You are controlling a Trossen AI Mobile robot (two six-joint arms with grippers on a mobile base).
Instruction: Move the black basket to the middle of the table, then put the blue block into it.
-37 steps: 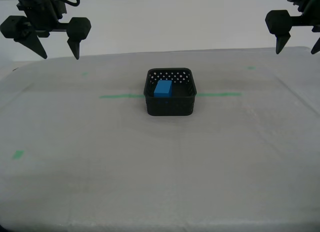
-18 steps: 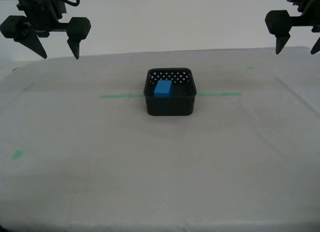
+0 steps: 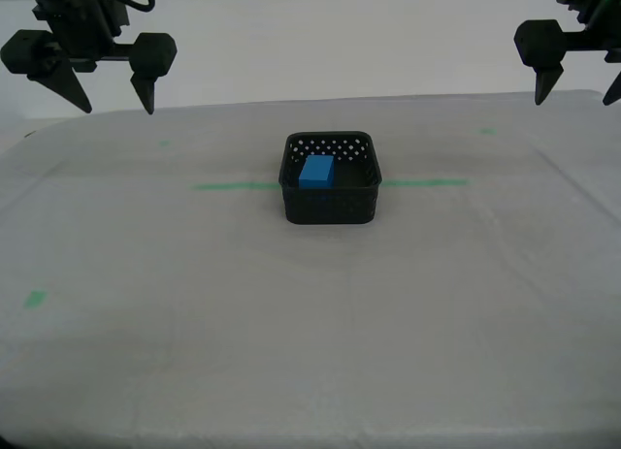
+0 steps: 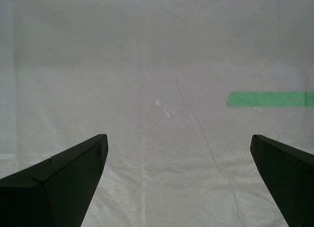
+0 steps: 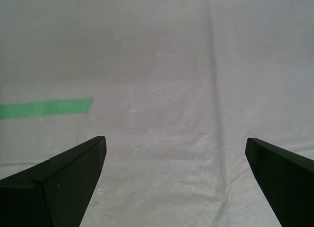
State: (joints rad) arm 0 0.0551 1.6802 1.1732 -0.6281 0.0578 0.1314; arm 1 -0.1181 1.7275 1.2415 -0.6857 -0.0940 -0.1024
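**Blue block** (image 3: pixel 317 172): lies inside the black basket (image 3: pixel 330 202), toward the side of the basket at the exterior view's left. One long face is turned up and nothing holds it.

**Black basket:** stands upright near the middle of the table (image 3: pixel 310 352), its perforated far wall showing rows of small holes. It sits on the green tape line (image 3: pixel 233 186), which comes out from under it on both sides.

**Table:** covered in pale cloth. A small green tape bit (image 3: pixel 35 299) lies near the edge at the exterior view's left, well apart from the basket.

**My first gripper** (image 5: pixel 174 138): the jaws are spread wide and nothing is between them. Only bare cloth and the end of a green tape strip (image 5: pixel 44 108) lie below it.

**My second gripper** (image 4: pixel 179 136): likewise released, jaws wide apart and empty, above cloth with a green tape strip (image 4: pixel 270 99) off to one side.

**Exterior view:** one arm (image 3: pixel 78 22) hangs over the far corner at the exterior view's left, another arm (image 3: pixel 582 32) over the far corner at its right. Both are raised clear of the cloth, fingers pointing down, well apart from the basket. The wrist views do not settle which arm is which.
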